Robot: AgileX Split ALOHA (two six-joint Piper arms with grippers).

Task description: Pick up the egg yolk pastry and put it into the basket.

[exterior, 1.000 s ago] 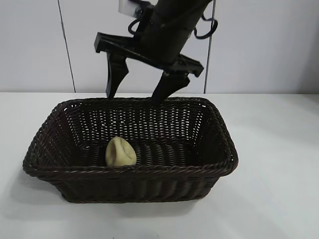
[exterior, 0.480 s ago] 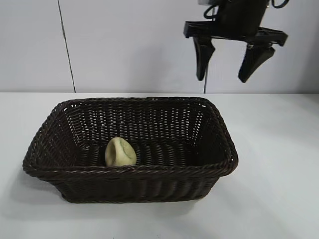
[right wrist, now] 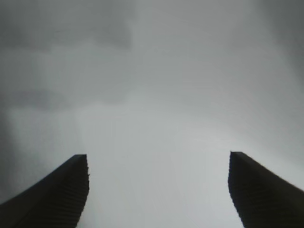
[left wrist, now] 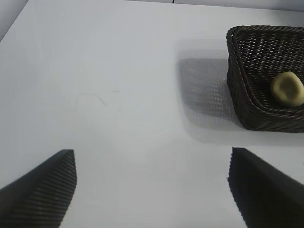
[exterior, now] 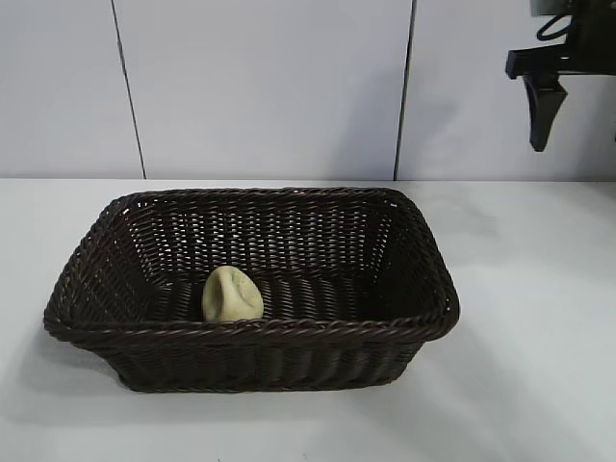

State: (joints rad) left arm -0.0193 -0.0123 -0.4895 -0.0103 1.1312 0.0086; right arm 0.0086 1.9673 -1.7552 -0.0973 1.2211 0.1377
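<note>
The pastry (exterior: 232, 295) lies in the basket (exterior: 252, 330), near the front wall. It looks small, light and soft, so a hard squeeze could squash it; hold its round sides gently. Far back, up high, the right gripper (exterior: 577, 106) hangs wide open and empty. The left gripper (left wrist: 152, 190) is wide open too, off beside the basket.

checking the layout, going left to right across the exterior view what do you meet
basket left rim → egg yolk pastry lying inside it → the basket's right rim → bare table → right gripper, open, high at the picture's right edge.
</note>
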